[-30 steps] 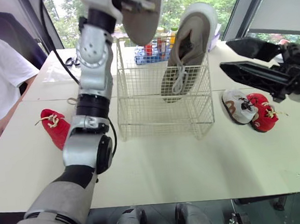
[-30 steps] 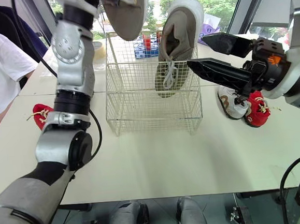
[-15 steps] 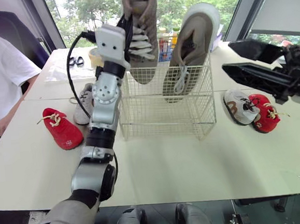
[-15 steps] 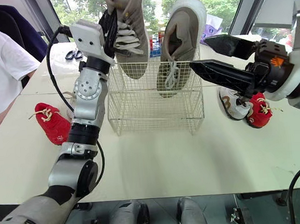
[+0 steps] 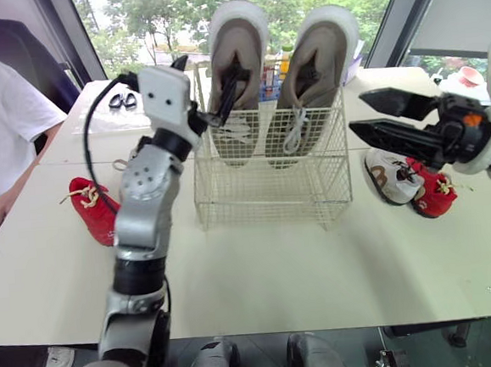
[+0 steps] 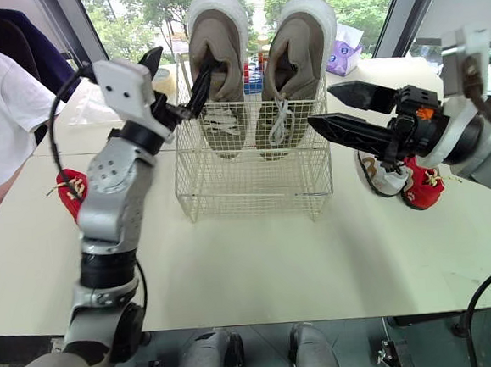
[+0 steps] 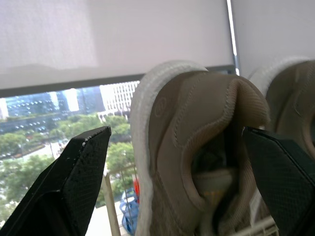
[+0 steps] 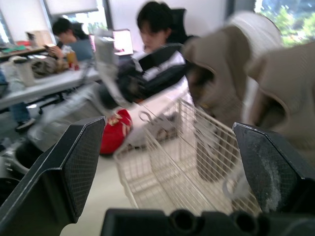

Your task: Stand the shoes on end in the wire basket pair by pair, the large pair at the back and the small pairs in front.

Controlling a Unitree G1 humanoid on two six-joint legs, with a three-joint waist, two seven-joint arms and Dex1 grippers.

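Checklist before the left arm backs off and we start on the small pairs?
1. The left tan shoe and right tan shoe on end at the back of the wire basket: ok.
2. The left gripper open: ok.
3. Its fingers clear of the shoe: not ok, one sits inside the opening.
4. The right gripper open and empty: ok.
5. Basket front free: ok.
6. Red pair together: not ok, left red shoe and right red shoe flank the basket.

Left end effector [image 5: 209, 63] and right end effector [image 5: 359, 112] both splayed.
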